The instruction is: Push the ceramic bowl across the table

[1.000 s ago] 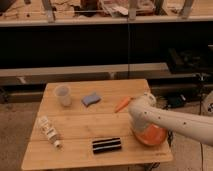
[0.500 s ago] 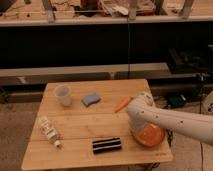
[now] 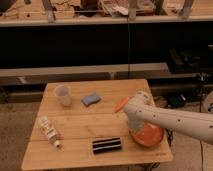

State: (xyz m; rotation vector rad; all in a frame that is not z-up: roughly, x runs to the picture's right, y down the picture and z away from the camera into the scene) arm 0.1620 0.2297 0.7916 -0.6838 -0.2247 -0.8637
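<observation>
Nearest, at 6 o'clock on the bench (image 3: 100, 122): dark striped block (image 3: 106, 145). At 4 o'clock, by the front right corner: ceramic bowl (image 3: 149, 136), partly under the white arm. Gripper (image 3: 132, 118) at its 10 o'clock rim, seemingly touching; how far open, impossible to tell. At 8 o'clock: bottle (image 3: 48, 131), lying flat. Farther back: carrot (image 3: 120, 104) at 2, blue sponge (image 3: 90, 99) at 12, cup (image 3: 62, 95) at 10.

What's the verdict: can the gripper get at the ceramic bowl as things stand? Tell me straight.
Probably yes. The gripper sits low at the ceramic bowl's rear-left edge, near the table's front right corner, and nothing shows between them. The carrot lies just behind the gripper, out of the way.
</observation>
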